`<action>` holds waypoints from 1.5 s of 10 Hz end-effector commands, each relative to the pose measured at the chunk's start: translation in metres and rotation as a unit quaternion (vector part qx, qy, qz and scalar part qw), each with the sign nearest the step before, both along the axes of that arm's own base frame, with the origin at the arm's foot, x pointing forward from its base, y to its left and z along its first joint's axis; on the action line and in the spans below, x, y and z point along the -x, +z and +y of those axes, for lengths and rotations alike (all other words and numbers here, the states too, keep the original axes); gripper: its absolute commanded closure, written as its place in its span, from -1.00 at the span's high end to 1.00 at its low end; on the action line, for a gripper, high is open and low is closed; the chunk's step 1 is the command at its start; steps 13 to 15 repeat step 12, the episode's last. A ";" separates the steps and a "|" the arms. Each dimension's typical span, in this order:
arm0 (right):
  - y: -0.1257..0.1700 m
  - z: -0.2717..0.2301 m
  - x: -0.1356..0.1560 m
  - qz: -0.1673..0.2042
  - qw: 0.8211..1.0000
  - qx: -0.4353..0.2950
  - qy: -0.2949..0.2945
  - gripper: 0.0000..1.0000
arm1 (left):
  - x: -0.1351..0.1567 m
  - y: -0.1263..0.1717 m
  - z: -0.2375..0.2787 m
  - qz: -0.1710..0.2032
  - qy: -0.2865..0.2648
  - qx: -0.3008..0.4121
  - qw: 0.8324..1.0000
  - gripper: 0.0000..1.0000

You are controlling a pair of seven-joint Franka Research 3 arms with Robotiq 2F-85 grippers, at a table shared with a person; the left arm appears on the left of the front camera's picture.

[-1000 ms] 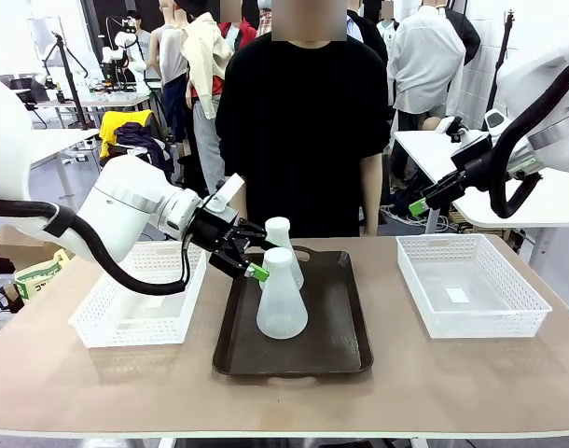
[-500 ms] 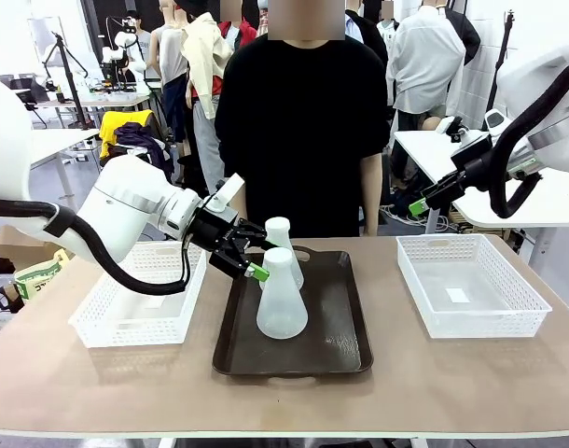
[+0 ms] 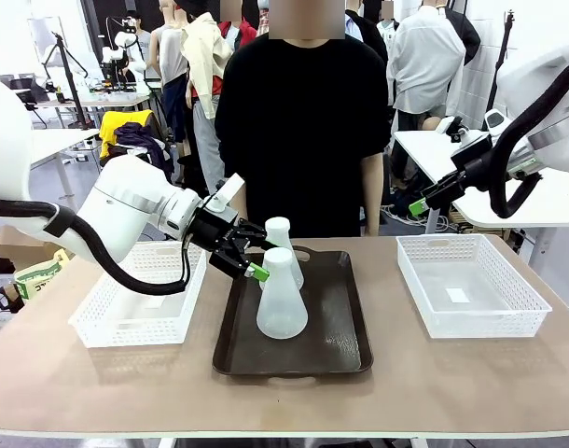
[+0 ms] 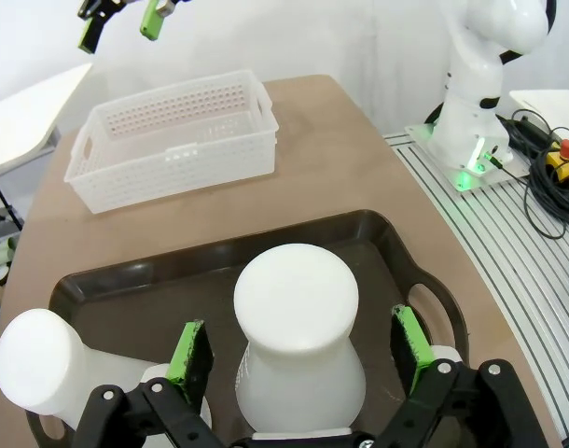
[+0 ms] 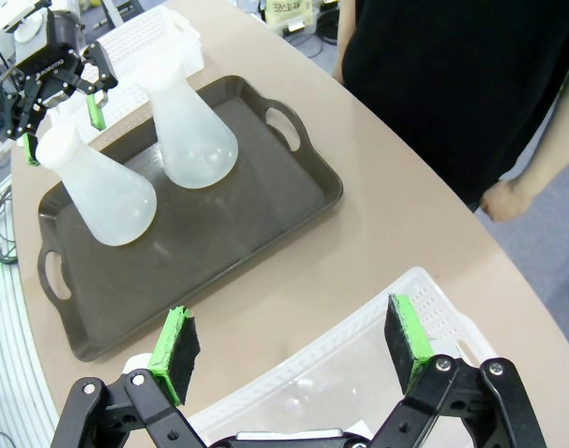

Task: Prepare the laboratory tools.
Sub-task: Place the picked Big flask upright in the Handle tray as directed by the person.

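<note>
Two translucent frosted-white plastic conical flasks, wide round base tapering to a narrow neck, both upright on a dark brown plastic tray with handle cut-outs (image 3: 336,350) at the counter's middle. Near flask (image 3: 282,297): left-centre of the tray, neck top level with the left gripper (image 3: 250,258). Far flask (image 3: 283,245): just behind the near one, toward the tray's far rim, partly hidden by it.

Left gripper: black with green pads, jaws spread wide and released. The left wrist view shows one pad on each side of the near flask's neck, a gap on both sides, nothing grasped.

Tray: bare dark floor right of the flasks and along the near edge; glossy, with reflections.

Left white mesh plastic basket (image 3: 126,322): on the counter just left of the tray, under the left arm. Right white mesh plastic basket (image 3: 508,313): well right of the tray, with a strip of bare tan counter (image 3: 452,383) between.

Right gripper (image 3: 417,207): raised above the counter's far right, jaws spread, released, holding nothing.

Person in a black top (image 3: 298,121): standing at the far edge, behind the tray.
</note>
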State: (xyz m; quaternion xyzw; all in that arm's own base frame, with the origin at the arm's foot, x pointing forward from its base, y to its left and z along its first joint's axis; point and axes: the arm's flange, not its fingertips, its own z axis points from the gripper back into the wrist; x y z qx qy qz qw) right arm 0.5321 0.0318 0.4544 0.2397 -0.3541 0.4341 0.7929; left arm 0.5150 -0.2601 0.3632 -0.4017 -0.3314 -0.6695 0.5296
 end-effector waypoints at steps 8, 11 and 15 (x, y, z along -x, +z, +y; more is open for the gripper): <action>0.001 0.000 0.001 0.007 1.000 0.007 -0.002 1.00 | 0.000 0.000 0.000 -0.003 -0.002 0.000 1.000 1.00; 0.001 0.000 0.001 0.007 1.000 0.007 -0.002 1.00 | 0.000 0.000 0.000 -0.003 -0.002 0.000 1.000 1.00; 0.001 0.000 0.001 0.007 1.000 0.007 -0.002 1.00 | 0.000 0.000 0.000 -0.003 -0.002 0.000 1.000 1.00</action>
